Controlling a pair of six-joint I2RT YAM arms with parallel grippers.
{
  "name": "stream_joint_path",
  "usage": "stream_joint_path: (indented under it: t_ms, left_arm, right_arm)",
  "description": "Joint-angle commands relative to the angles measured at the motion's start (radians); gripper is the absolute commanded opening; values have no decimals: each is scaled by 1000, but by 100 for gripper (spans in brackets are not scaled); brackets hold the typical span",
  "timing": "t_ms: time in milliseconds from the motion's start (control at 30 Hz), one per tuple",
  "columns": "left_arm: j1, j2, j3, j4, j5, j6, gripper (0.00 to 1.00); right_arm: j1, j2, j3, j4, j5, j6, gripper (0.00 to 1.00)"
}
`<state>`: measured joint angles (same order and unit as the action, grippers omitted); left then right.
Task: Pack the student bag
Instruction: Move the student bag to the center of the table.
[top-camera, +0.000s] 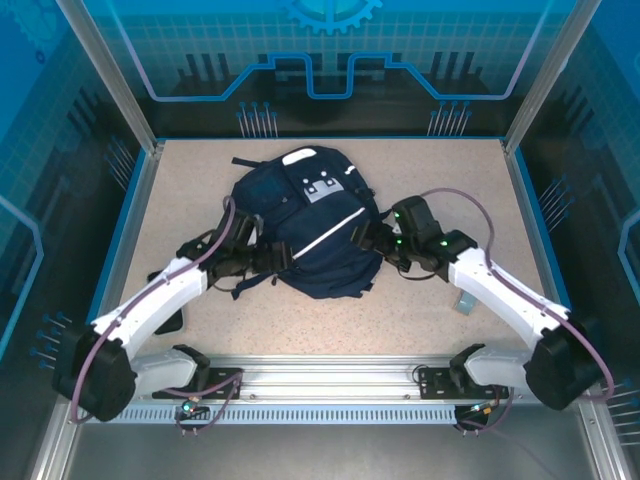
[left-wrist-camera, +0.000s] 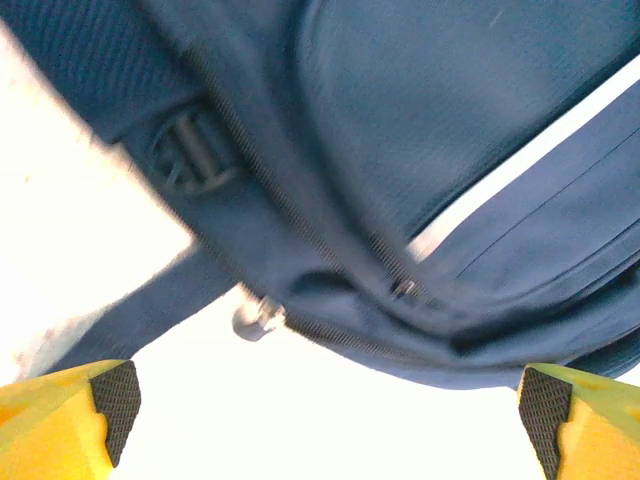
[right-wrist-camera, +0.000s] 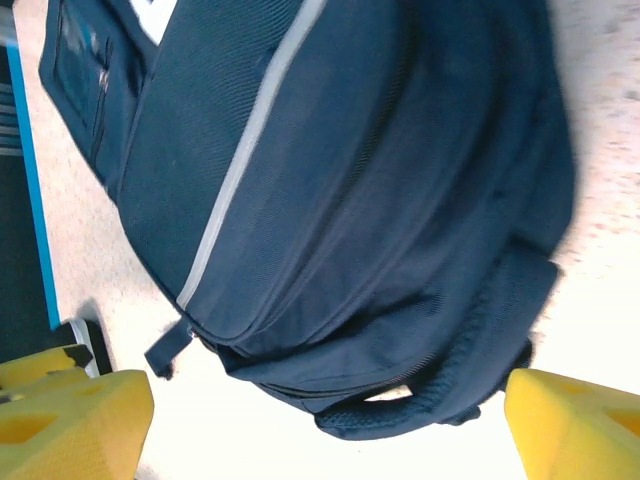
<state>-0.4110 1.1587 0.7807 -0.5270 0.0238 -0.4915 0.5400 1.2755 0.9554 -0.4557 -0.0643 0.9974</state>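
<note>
The student bag (top-camera: 310, 225) lies flat on the counter (top-camera: 430, 310), in the centre of the top view. The left tool (left-wrist-camera: 328, 405) is spread wide at the bag's left edge, and the right tool (right-wrist-camera: 330, 420) is spread wide at its right edge. Neither of them pinches anything.

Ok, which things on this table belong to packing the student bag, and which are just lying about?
In the job:
student bag
left gripper, open beside it
right gripper, open beside it

Lying about:
dark flat object by the left arm
small pale object by the right arm
Both are too small to identify; they could be items to pack.
</note>
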Motion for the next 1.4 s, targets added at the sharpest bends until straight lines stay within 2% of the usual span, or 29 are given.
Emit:
stream_joint_path:
  t_ms: [0, 233, 333, 433, 600, 633, 967, 1200, 1367]
  left_arm:
    - [5, -64, -103, 40, 59, -3, 99]
    - [5, -62, -203, 111, 63, -33, 97]
    - [5, -45, -237, 164, 55, -14, 93]
    - [5, -36, -276, 250, 68, 15, 85]
    - [4, -23, -281, 331, 61, 22, 62]
    - [4, -13, -279, 344, 63, 17, 60]
    - [1, 236, -167, 353, 109, 31, 60]
    - [3, 285, -145, 408, 118, 81, 45]
    - [2, 313, -130, 409, 92, 117, 38]
  right_arm:
    - [46, 93, 85, -11, -35, -67, 93]
    - [84, 261, 177, -23, -42, -55, 91]
    - [78, 304, 185, -11, -36, -52, 91]
    - [63, 346, 203, -4, -44, -59, 89]
    - [38, 427, 249, -1, -48, -90, 83]
    - [32, 441, 258, -2, -48, -97, 82]
    - [-21, 622, 431, -39, -29, -184, 78]
    - [-40, 664, 476, -49, -63, -206, 75]
    - [-40, 654, 456, -47, -79, -212, 71]
